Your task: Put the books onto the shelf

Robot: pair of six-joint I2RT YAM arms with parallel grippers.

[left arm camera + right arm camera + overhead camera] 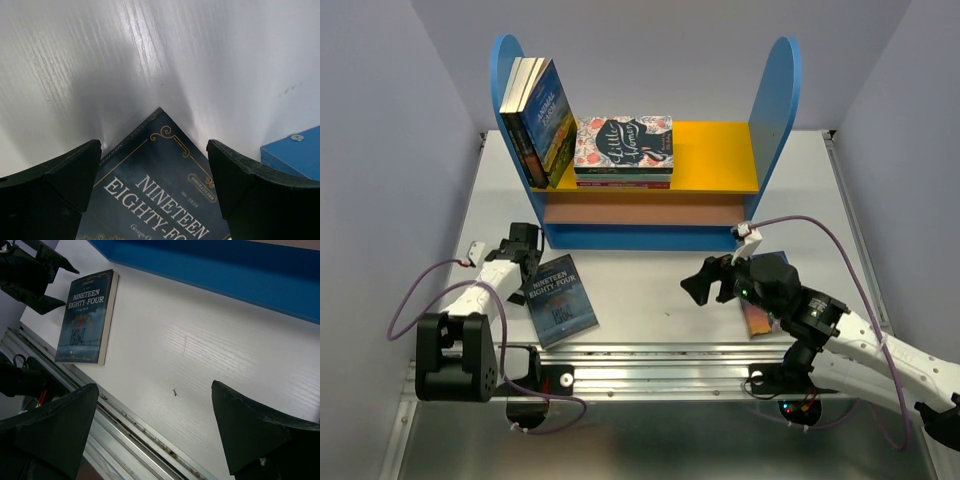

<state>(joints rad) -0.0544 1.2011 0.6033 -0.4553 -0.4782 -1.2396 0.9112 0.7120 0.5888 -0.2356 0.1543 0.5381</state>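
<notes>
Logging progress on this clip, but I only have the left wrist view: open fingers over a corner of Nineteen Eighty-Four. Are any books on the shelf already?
Observer: Yes, several books stand leaning at the left end of the shelf, on its yellow board.
Operator: Anything else left on the table?
Observer: One more book, mostly hidden under the right arm.
Operator: Is the right gripper holding anything?
Observer: No, it is open and empty above the table.
</notes>
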